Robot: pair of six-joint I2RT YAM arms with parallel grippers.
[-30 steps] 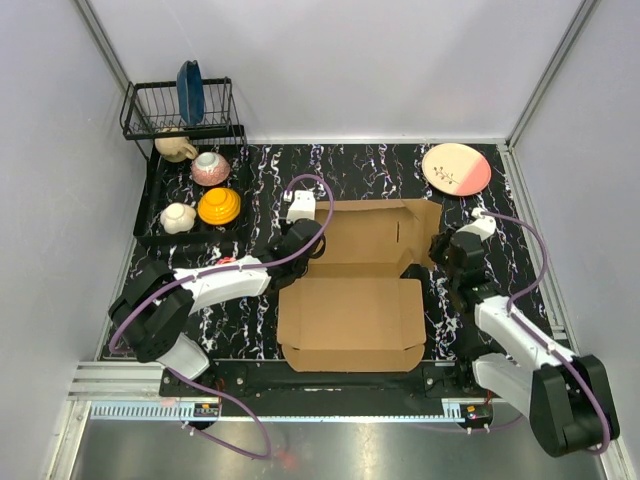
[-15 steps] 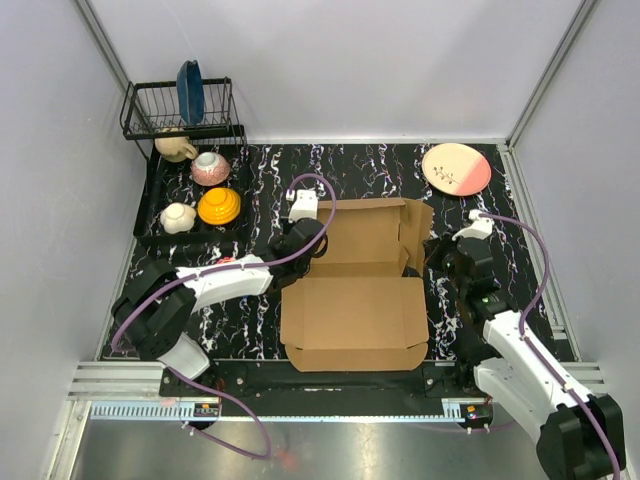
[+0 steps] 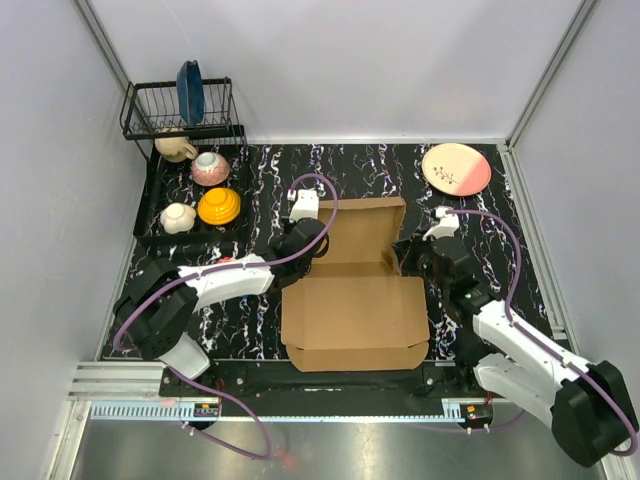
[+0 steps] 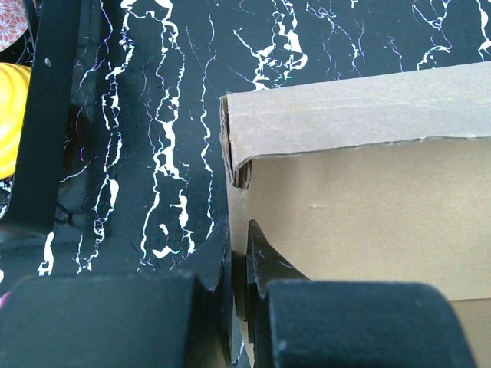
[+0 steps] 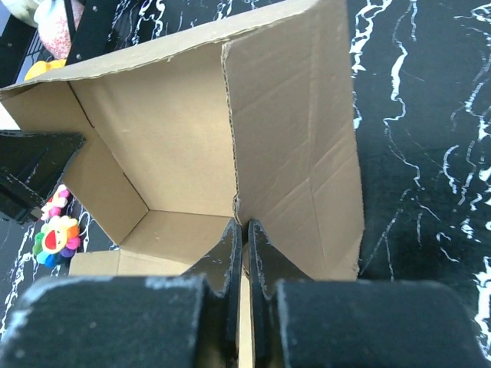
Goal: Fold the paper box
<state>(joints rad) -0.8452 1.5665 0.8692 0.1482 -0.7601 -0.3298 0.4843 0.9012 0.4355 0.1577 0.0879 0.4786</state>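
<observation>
The paper box (image 3: 350, 315) is plain brown cardboard in the middle of the black marbled table, its near panel lying flat and its back part (image 3: 362, 232) standing up. At the box's back left corner my left gripper (image 3: 311, 244) is shut on the upright left wall; in the left wrist view the jaws (image 4: 239, 257) pinch the cardboard edge of the box (image 4: 360, 199). My right gripper (image 3: 408, 258) is shut on the right side wall. In the right wrist view its jaws (image 5: 245, 230) clamp the edge of that wall, with the box's (image 5: 176, 138) hollow inside beyond.
A black dish rack (image 3: 176, 108) with a blue plate stands at the back left. In front of it a tray holds a pink bowl (image 3: 210, 168), a yellow bowl (image 3: 218, 206) and a white cup (image 3: 177, 217). A pink plate (image 3: 456, 168) lies at the back right.
My right gripper shut on the box's right wall and moved left, swinging that flap inward. The back part now stands more upright. The left gripper kept its hold.
</observation>
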